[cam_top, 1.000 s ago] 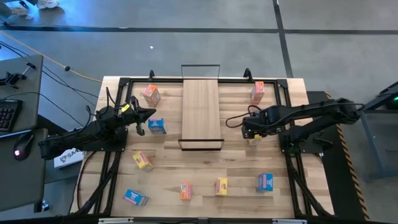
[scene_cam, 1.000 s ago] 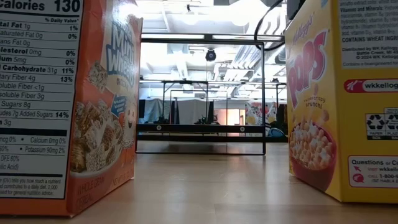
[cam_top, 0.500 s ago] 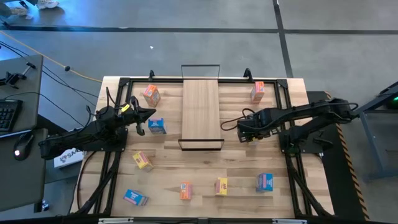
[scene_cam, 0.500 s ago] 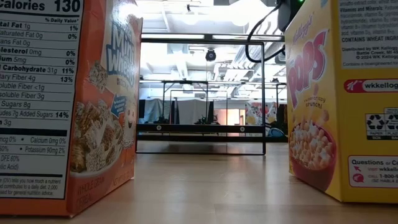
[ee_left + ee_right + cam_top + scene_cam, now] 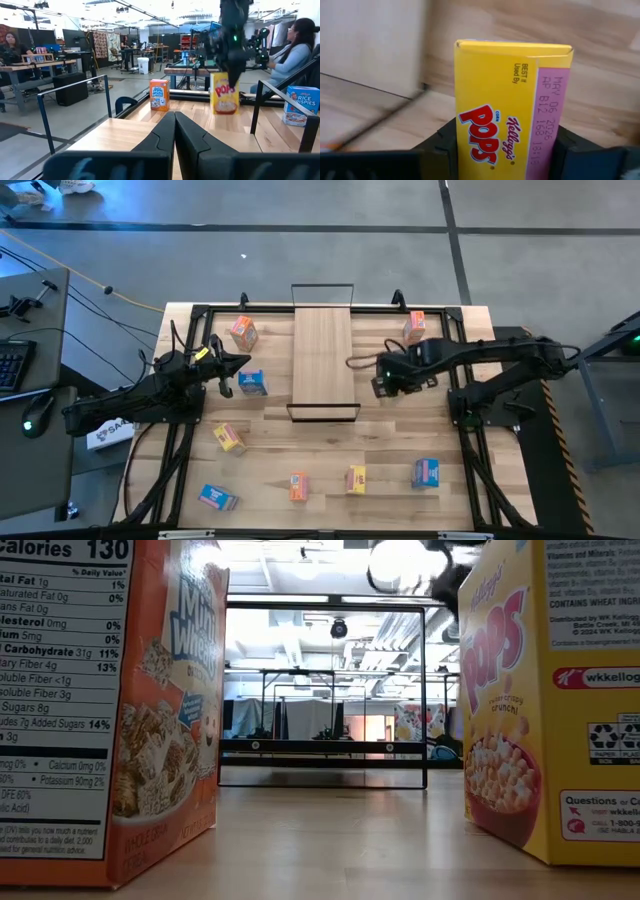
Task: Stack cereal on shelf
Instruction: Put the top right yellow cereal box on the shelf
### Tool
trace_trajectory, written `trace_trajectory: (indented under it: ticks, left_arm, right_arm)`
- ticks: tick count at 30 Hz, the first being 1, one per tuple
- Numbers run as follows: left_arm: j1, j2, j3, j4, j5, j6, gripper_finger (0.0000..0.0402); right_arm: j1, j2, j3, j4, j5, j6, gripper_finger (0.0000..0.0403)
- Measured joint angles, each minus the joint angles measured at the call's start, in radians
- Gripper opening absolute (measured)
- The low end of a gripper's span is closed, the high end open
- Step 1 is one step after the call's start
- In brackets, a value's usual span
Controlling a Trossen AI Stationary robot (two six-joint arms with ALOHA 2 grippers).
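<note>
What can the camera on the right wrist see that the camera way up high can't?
Only the right wrist view shows the yellow Pops box up close, with its printed date, clamped between the right gripper fingers. Only the high view shows the whole shelf, the waiting left gripper beside a blue box, and the other boxes scattered around. Both show the right gripper beside the shelf.

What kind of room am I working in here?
Likely an open robotics lab or workshop: workbenches and equipment racks fill the room beyond the table, a seated person is at a desk, and a keyboard sits beside the rig.
</note>
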Motion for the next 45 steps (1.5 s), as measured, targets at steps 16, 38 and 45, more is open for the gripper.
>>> trace_trajectory:
  ticks: [16,38,45]
  left_arm:
    - [0.000,0.000,0.000,0.022,0.000,0.019,0.0001]
    - [0.001,0.000,0.000,0.023,0.000,0.008,0.0000]
    - [0.001,0.000,0.000,0.024,0.000,0.001,0.0000]
  right_arm:
    - [-0.254,0.357,0.649,-0.200,0.065,-0.357,0.0158]
    - [-0.414,0.790,0.996,-0.259,0.070,-0.520,0.0158]
    - [-0.421,0.790,0.996,-0.252,0.090,-0.490,0.0158]
